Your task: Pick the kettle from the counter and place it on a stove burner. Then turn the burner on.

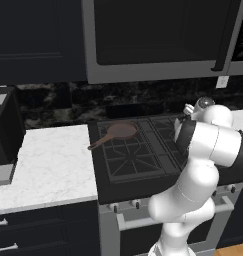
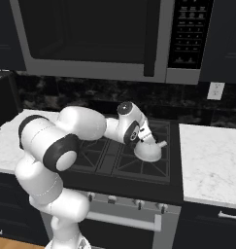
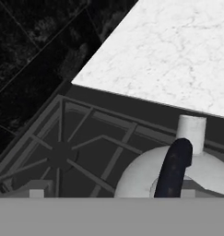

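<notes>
Kettle sitting on the stove burner
The gripper (image 2: pixel 144 138) is hanging just above the kettle (image 2: pixel 149 149) (whether its fingers are gripping the handle (image 3: pixel 174 167), I cannot tell), with the counter (image 2: pixel 211 155) lying beyond.

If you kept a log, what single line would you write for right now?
stage: placing | kettle: on stove burner, right side of cooktop | gripper: at kettle handle, grip unclear | frying pan: rear-left grate | burner: not yet on

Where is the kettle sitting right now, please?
In the right base view the kettle is over the cooktop's right-hand grate, under the pincer, left of the counter.
</notes>
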